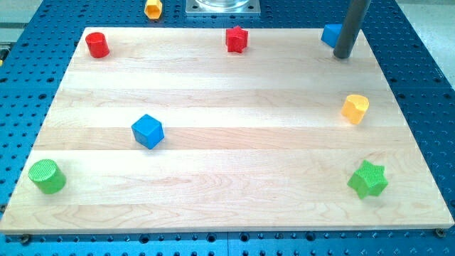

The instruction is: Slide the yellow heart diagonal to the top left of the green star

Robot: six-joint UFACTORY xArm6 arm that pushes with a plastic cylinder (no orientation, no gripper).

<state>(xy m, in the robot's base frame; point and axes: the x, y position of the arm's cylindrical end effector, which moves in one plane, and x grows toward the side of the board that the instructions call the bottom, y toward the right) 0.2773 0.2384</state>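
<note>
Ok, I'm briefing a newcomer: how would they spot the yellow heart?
Start at the wooden board's right edge. Midway down it, above the green star, sits the yellow heart. The other yellow block lies off the board at the view's top.

Two each (97, 45): red, blue, yellow, green.

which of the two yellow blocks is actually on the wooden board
The yellow heart, near the board's right edge above the green star. The other yellow block sits off the board at the view's top.
</note>
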